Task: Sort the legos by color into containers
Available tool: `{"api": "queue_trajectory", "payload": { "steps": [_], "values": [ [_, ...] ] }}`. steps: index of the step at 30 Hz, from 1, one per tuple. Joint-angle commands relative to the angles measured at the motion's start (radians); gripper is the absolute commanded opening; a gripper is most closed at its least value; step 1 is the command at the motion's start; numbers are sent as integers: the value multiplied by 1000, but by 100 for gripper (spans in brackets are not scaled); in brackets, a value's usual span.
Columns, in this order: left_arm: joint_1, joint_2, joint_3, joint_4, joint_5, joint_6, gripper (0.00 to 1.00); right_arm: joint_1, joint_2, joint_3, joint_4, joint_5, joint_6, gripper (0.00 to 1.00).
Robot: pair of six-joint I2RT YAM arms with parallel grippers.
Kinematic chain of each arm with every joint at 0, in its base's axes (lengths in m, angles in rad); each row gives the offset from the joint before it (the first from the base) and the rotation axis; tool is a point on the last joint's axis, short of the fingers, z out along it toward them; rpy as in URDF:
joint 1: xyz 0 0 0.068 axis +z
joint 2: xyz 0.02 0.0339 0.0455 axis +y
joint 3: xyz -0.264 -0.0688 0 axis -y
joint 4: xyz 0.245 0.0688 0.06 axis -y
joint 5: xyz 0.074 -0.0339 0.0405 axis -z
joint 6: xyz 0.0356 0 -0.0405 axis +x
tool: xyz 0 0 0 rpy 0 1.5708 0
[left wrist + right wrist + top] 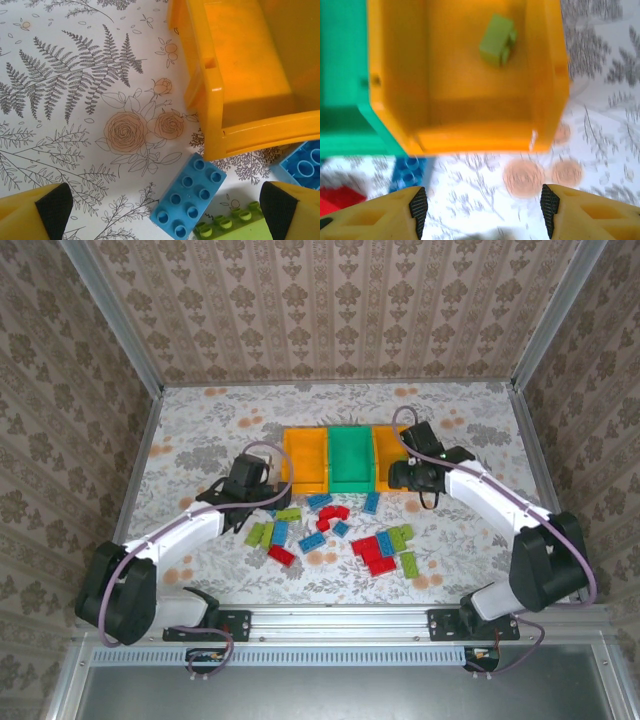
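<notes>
Fingers [54, 206] of the left gripper [167, 207] stand wide apart, holding nothing, above a blue brick [189, 200] with a lime brick [232, 226] at its 5 o'clock. The left orange-yellow bin [215, 100], at 1 o'clock, shows a bare floor where visible. Fingers [417, 210] of the right gripper [484, 210] are likewise spread and empty, just short of the right orange-yellow bin [470, 137] at 12 o'clock, in which one lime-green brick [497, 40] lies; the green bin [340, 135] adjoins it at 9 o'clock. From above, the loose bricks [335, 530], with red, blue and lime mixed, lie on the table [200, 430] at 6 o'clock of the three bins. By this evidence the sorting is barely begun: one brick is binned and roughly twenty are left.
</notes>
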Motion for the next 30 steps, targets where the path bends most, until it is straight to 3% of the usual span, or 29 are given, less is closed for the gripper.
{"api": "queue_trajectory", "payload": {
  "steps": [1,11,30],
  "values": [
    [-9,11,24,65,12,-27,100,38,-80,-86,-93,-43,1,64],
    [-26,33,62,135,51,-19,100,130,-110,-226,-107,-72,8,55],
    [-31,43,73,157,52,-17,100,136,57,-218,-49,-43,32,41]
  ]
}}
